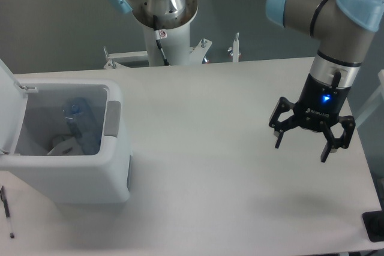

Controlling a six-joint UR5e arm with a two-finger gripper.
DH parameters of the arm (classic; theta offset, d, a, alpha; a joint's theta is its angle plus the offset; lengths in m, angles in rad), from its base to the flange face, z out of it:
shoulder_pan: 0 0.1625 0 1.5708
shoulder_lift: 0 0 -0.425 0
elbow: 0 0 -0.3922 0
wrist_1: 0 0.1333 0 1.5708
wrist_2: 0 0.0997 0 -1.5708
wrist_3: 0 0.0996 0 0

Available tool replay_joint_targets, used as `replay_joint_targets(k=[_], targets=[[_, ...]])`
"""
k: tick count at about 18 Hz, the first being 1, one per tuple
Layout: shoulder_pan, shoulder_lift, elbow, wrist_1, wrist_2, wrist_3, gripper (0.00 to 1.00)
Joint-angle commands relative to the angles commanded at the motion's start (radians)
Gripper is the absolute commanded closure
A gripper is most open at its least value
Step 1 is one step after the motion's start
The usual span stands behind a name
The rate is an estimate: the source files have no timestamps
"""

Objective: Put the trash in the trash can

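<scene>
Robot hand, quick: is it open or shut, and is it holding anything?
Hand: open and empty, fingers spread wide above the table, off to the side away from the trash can.

Robotics lab: pedestal-mounted arm [336, 22], white table [210, 166].

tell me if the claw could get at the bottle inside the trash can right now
Probably yes. The trash can has its lid up and its mouth open, so the bottle is exposed from above. The claw is open and empty, far across the table, with nothing between them; the can's walls allow only a top-down approach.
</scene>
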Motion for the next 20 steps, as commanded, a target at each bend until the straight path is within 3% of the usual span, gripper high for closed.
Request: replay_joint_targets(k=[3, 5, 8, 20], targets=[[0.000, 0.000, 0.018, -0.094, 0.130, 0.177, 0.00], [0.002, -0.002, 0.020, -0.120, 0.173, 0.260, 0.00], [0.003, -0.003, 0.025, -0.120, 0.193, 0.329, 0.00], [-0.034, -0.009, 0.018, -0.095, 0.236, 0.334, 0.00]])
